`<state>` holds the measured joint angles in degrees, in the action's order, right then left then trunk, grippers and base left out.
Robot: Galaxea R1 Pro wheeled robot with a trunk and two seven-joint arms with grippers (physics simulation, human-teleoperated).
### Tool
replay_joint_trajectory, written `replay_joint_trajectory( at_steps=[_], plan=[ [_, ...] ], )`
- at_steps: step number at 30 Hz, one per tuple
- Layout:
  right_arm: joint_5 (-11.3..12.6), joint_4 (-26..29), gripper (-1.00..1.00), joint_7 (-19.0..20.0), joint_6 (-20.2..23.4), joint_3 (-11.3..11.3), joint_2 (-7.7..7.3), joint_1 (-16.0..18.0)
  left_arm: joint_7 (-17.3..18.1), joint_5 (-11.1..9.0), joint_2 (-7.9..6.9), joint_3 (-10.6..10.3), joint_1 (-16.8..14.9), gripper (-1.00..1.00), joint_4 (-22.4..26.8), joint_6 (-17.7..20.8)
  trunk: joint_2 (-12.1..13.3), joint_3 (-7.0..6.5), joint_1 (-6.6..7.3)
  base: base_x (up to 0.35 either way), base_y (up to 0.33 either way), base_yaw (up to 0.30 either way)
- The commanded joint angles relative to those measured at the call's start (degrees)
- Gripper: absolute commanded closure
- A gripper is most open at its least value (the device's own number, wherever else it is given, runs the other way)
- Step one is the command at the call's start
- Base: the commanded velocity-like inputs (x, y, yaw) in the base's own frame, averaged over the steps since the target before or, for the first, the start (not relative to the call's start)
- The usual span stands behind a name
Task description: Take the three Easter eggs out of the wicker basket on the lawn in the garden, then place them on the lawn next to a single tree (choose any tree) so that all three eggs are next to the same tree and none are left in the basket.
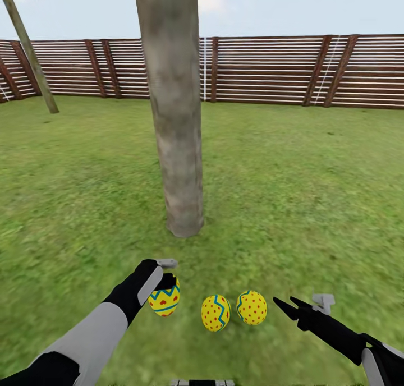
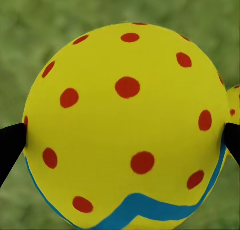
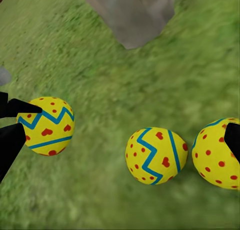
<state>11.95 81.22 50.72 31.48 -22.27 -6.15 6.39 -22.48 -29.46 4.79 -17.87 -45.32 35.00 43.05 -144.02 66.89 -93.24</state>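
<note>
The left pincer (image 1: 166, 278) is largely hidden in the head view behind its own black wrist and the egg it grips; in the left wrist view only two dark fingertips (image 2: 11, 146) show at either flank of the left egg (image 1: 164, 299), pressed against its shell, so it is clenched on that egg, which sits low at the lawn (image 1: 314, 195), though whether it touches the grass cannot be told. The tree (image 1: 177, 128) is cut off above, its crown out of frame, and its thick pale trunk meets the grass just beyond the eggs. The middle egg (image 1: 215, 312) and the right egg (image 1: 251, 307) lie on the lawn side by side, nearly touching, near the trunk's foot. The right pincer (image 1: 290, 308) hovers just beside the right egg, its dark fingers spread apart and holding nothing; in the right wrist view its fingertips frame all three eggs. A slatted wooden fence (image 1: 269, 69) closes the garden behind, and a thin leaning trunk (image 1: 28, 46) stands at far left, its top cropped.
</note>
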Motion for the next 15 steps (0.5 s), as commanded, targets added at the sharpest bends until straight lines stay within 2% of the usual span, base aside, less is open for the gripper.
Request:
replay_joint_trajectory(
  at_steps=[1, 15],
  plan=[
    [0.35, 0.00, -1.00, 0.08, 0.42, -0.02, 0.00, 0.03, -0.53, -0.60, -0.04, -0.24, -0.03, 1.00, 0.07, 0.11, -0.04, 0.28, -0.01, 0.000, 0.000, 0.000],
    [0.27, -0.06, -1.00, -0.01, 0.42, 0.09, 0.06, 0.03, -0.52, -0.60, -0.04, -0.24, -0.03, 1.00, 0.11, 0.10, -0.22, 3.38, -0.37, 0.000, 0.000, 0.000]
  ],
)
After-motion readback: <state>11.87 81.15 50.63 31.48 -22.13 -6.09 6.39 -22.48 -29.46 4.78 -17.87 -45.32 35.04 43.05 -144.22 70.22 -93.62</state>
